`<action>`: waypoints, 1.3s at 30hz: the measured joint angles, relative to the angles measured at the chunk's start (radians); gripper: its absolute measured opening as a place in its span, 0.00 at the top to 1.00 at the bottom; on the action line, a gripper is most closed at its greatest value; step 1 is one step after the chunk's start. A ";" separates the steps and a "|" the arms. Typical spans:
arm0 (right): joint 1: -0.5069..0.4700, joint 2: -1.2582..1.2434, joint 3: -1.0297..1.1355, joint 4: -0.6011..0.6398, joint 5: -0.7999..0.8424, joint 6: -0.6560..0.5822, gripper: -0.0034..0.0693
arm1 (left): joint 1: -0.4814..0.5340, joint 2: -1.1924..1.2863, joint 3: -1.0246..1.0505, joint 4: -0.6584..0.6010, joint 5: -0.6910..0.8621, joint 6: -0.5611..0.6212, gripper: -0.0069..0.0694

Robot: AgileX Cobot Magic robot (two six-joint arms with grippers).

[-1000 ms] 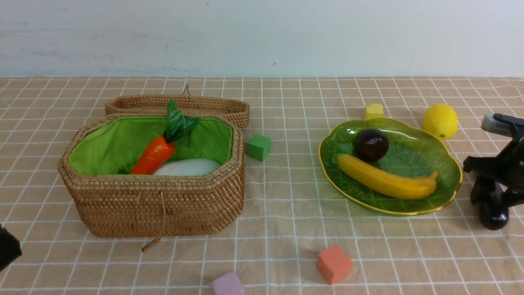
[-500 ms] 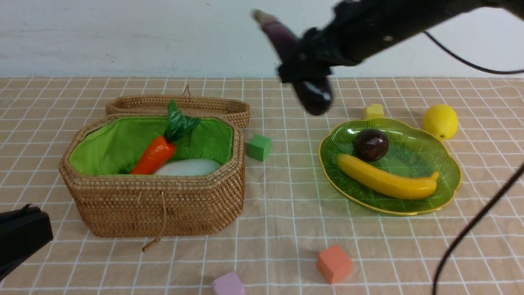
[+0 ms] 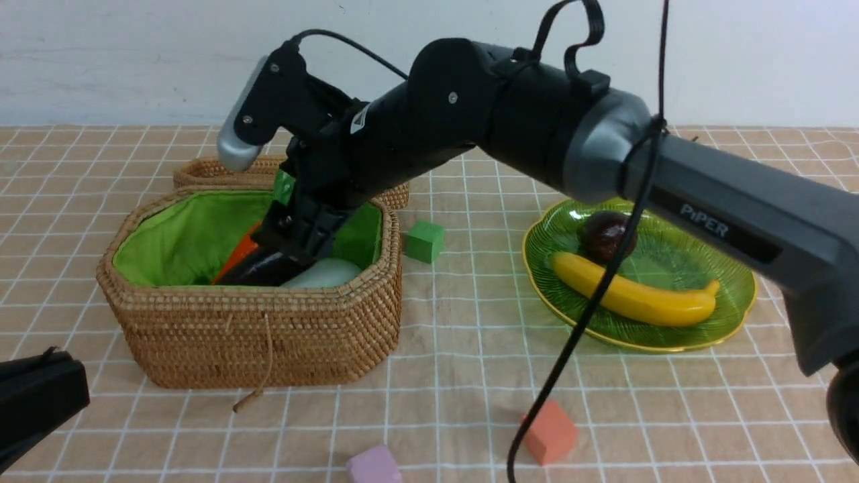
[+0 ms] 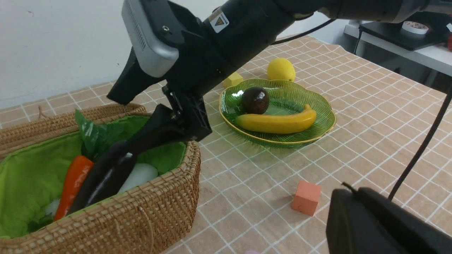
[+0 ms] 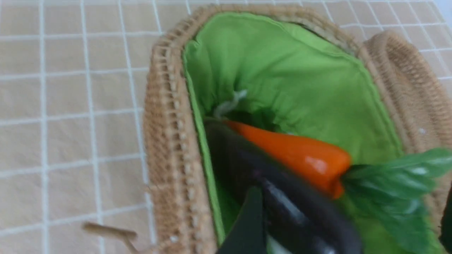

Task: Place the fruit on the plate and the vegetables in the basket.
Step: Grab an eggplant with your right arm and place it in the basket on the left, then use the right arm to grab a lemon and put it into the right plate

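**Right pincer at the basket: eggplant inside**

The right arm is reaching across the tabletop [image 3: 470, 349] and its right pincer [image 3: 292, 245] is dipping into the open basket [image 3: 268, 329]. In the right wrist view the two fingers are standing well apart. The eggplant [image 4: 106, 176] is lying against one finger only, so the pincer is wide and is not clamping it.

The eggplant is resting inside the basket on the green lining. It is slanting, with its lower end deep in the basket. It is lying between the carrot [image 4: 72, 180] and the white radish [image 4: 139, 174], touching both. The woven lid [image 3: 221, 168] is lying just behind the basket.

The plate [image 3: 725, 268] is sitting well apart from the basket, on the robot's right. It is carrying the banana [image 3: 631, 295] and the mangosteen [image 3: 604, 235]. The lemon [image 4: 280, 69] is sitting on the tabletop just beyond the plate, next to a yellow cube [image 4: 233, 79].

A green cube [image 3: 424, 240] is sitting just beside the basket. An orange cube [image 3: 553, 433] and a purple cube [image 3: 374, 465] are sitting near the front edge.

The left pincer [image 3: 37, 396] is held high at the near left, closed and holding nothing.
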 joint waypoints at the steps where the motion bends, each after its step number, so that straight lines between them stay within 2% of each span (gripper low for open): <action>1: 0.000 0.000 0.000 0.000 0.000 0.000 0.03 | 0.000 0.000 0.000 0.000 0.000 0.000 0.92; 5: -0.021 -0.095 -0.001 -0.206 0.104 0.231 0.15 | 0.000 0.000 0.000 0.000 0.000 0.000 0.92; 7: -0.076 -0.190 -0.002 -0.391 0.207 0.442 0.35 | 0.000 0.000 0.000 -0.016 -0.014 0.000 0.92; 8: -0.090 -0.196 -0.003 -0.419 0.221 0.456 0.37 | 0.000 0.000 0.000 -0.018 -0.014 0.000 0.92; 9: -0.159 -0.236 -0.007 -0.517 0.273 0.562 0.51 | 0.000 0.000 0.000 -0.044 -0.041 0.002 0.92; 10: -0.169 -0.240 -0.008 -0.527 0.279 0.575 0.52 | 0.000 0.000 0.000 -0.048 -0.045 0.002 0.92; 11: -0.274 -0.259 -0.012 -0.589 0.325 0.701 0.67 | 0.000 0.000 0.000 -0.087 -0.089 0.005 0.92; 12: -0.299 -0.259 -0.012 -0.595 0.336 0.726 0.70 | 0.000 0.000 0.000 -0.094 -0.096 0.008 0.92; 13: -0.401 -0.253 -0.012 -0.600 0.373 0.804 0.76 | 0.000 0.001 0.000 -0.115 -0.116 0.024 0.92; 15: -0.511 -0.225 -0.012 -0.577 0.399 0.876 0.79 | 0.000 0.015 -0.005 -0.145 -0.119 0.092 0.92; 16: -0.523 -0.222 -0.012 -0.572 0.399 0.883 0.79 | 0.000 0.015 -0.005 -0.146 -0.118 0.101 0.92; 18: -0.640 -0.165 -0.012 -0.480 0.387 0.931 0.75 | 0.000 0.060 -0.025 -0.177 -0.078 0.202 0.92; 19: -0.680 -0.132 -0.012 -0.433 0.373 0.940 0.69 | 0.000 0.091 -0.038 -0.203 -0.062 0.236 0.92; 20: -0.695 -0.126 -0.012 -0.414 0.366 0.940 0.68 | 0.000 0.096 -0.040 -0.203 -0.060 0.241 0.92; 23: -0.791 -0.024 -0.011 -0.259 0.279 0.946 0.39 | 0.000 0.181 -0.076 -0.306 -0.055 0.298 0.92; 25: -0.819 0.022 -0.013 -0.224 0.219 0.944 0.22 | 0.000 0.213 -0.087 -0.351 -0.058 0.321 0.92; 26: -0.824 0.037 -0.015 -0.220 0.205 0.939 0.19 | 0.000 0.215 -0.088 -0.357 -0.058 0.325 0.92; 27: -0.837 0.066 -0.025 -0.210 0.163 0.933 0.09 | 0.000 0.230 -0.089 -0.369 -0.058 0.335 0.92; 28: -0.843 0.095 -0.042 -0.207 0.137 0.931 0.05 | 0.000 0.238 -0.089 -0.372 -0.056 0.339 0.92; 39: -0.857 0.330 -0.254 -0.210 0.061 0.930 0.03 | 0.000 0.253 -0.089 -0.372 -0.038 0.344 0.92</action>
